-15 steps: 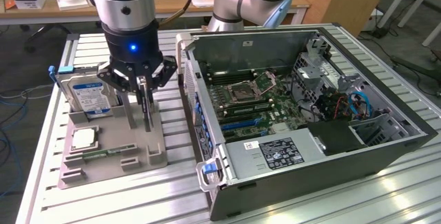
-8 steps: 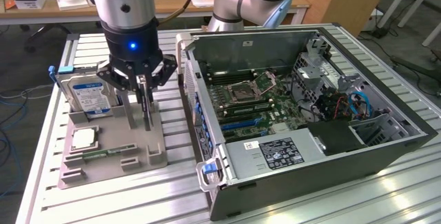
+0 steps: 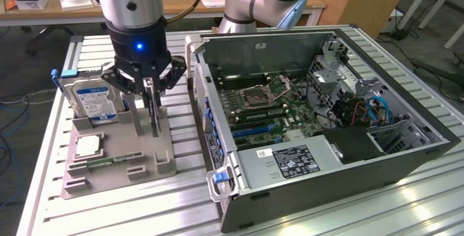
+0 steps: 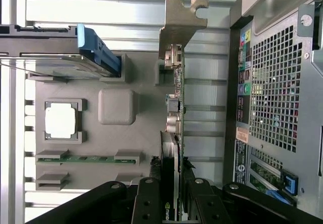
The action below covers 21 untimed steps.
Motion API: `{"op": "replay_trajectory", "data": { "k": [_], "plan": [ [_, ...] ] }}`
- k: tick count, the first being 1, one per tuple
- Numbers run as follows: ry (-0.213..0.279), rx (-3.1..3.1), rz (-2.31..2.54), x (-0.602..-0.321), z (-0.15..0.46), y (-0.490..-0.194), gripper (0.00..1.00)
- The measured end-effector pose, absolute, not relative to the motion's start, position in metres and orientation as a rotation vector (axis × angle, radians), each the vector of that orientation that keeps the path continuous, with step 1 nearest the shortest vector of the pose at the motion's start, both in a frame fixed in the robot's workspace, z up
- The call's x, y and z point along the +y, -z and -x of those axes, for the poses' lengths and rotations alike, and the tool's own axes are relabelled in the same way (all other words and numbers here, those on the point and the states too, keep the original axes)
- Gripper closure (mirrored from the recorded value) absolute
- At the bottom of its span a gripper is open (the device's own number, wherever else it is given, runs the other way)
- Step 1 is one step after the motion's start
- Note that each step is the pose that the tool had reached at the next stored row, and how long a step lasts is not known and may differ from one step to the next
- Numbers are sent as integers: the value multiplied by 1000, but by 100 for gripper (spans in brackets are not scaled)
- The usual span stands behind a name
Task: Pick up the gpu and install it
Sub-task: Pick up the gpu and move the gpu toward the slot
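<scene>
The gpu [image 3: 154, 122] hangs on edge above the grey holder [image 3: 145, 157], a thin dark card seen edge-on. My gripper [image 3: 151, 97] hangs straight above it with both fingers pressed on the card's upper edge, shut on it. In the wrist view the gpu [image 4: 177, 103] runs away from the gripper [image 4: 174, 183] as a narrow green strip, ending in its silver bracket [image 4: 179, 22]. Its lower edge hangs clear of the holder's slot [image 4: 164, 72].
The grey holder [image 4: 117, 105] carries a blue-labelled hard drive [image 3: 91, 100], a processor chip [image 3: 86, 146] and a memory stick [image 3: 108, 161]. The open computer case [image 3: 319, 111] lies to the exterior view's right, motherboard [image 3: 268, 105] exposed. A second arm [image 3: 261, 2] stands behind it.
</scene>
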<state>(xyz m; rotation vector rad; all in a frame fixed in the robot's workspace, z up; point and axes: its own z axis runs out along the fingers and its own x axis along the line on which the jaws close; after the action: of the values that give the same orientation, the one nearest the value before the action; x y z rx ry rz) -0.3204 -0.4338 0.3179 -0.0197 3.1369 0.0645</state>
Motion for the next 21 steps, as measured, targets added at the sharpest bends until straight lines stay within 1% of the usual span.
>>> {"op": "replay_trajectory", "data": {
  "k": [2,21],
  "plan": [
    [-65,3137,20,-434,320,-322,74],
    [-65,3137,20,-434,320,-329,74]
  ]
}}
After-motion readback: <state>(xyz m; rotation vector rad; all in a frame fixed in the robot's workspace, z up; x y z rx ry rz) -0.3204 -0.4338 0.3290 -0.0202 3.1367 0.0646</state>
